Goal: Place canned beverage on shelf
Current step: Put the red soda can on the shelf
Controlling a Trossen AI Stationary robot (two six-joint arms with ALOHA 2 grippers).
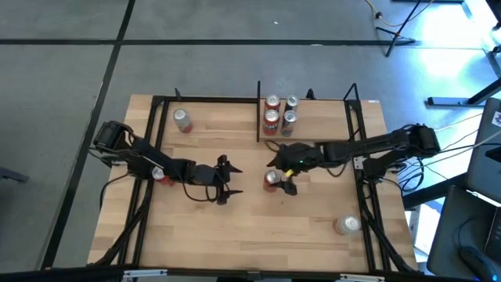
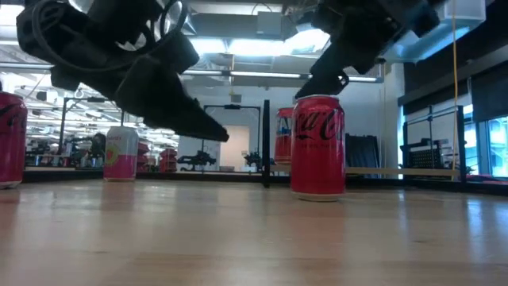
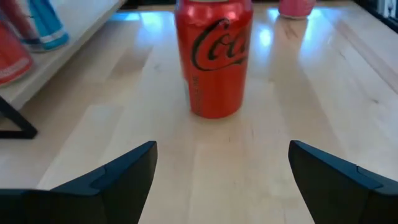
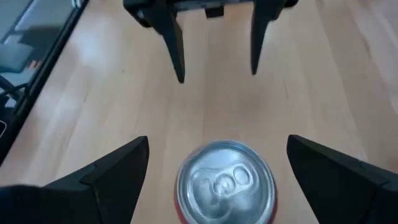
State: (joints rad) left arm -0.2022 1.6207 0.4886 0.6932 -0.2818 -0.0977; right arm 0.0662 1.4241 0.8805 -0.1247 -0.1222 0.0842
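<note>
A red Coca-Cola can [image 1: 272,178] stands upright on the tabletop at mid-table; it also shows in the low view [image 2: 317,147]. My right gripper [image 4: 217,142] is open and hovers above the can's silver top [image 4: 225,180], one finger on either side, without touching it. My left gripper [image 1: 231,182] is open and empty, left of the can and pointing at it; the can shows ahead of its fingers in the left wrist view [image 3: 214,59]. The shelf [image 1: 321,117], a pale board between black uprights, stands at the far middle and holds several cans [image 1: 272,117].
A pink can [image 1: 182,120] stands at the far left. A red can [image 1: 160,174] stands beside my left arm. Another can [image 1: 348,225] sits at the near right. A black frame [image 1: 149,141] runs around the table.
</note>
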